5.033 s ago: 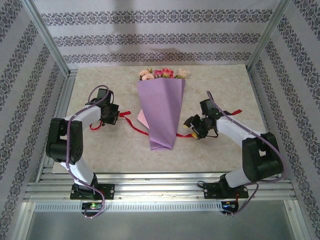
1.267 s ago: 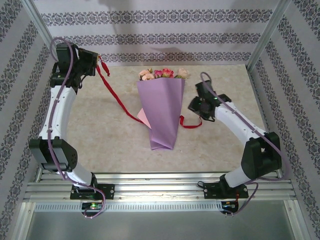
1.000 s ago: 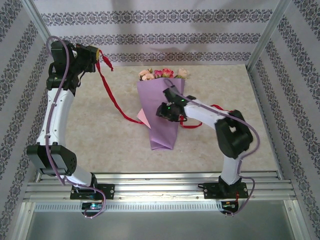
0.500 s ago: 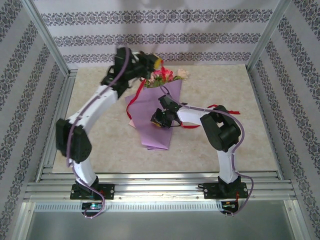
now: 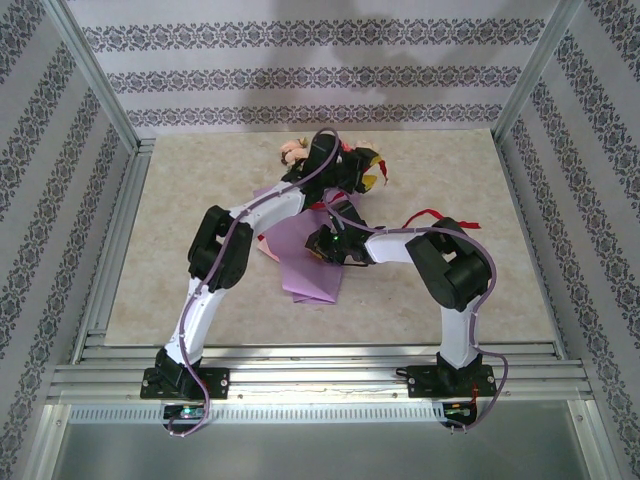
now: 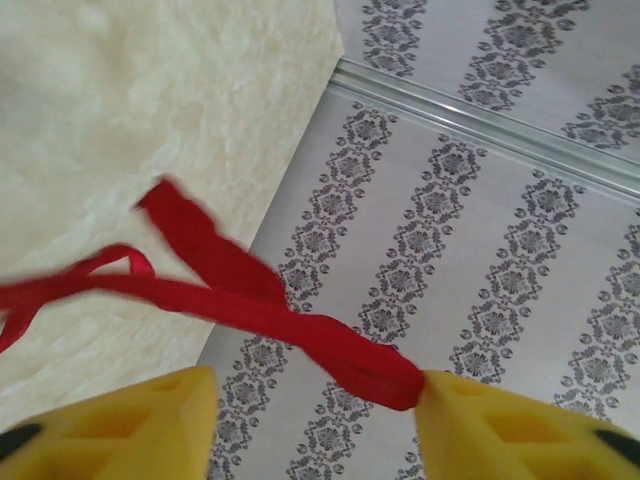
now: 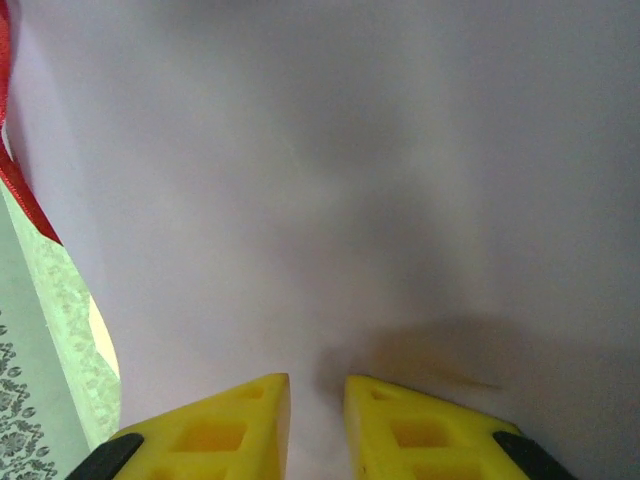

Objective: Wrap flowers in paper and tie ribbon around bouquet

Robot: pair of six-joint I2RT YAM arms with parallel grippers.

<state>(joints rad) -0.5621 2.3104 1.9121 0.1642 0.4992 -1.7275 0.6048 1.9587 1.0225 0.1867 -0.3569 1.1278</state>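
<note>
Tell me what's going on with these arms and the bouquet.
Two robot arms are working on a bouquet wrapped in purple paper on the table. The left arm reaches across the flower end; its jaws stand wide apart, with the red ribbon draped between them, touching one fingertip. The right arm is down on the paper midway along the cone, jaws nearly together; whether they pinch paper is unclear. No knot shows yet.
</note>
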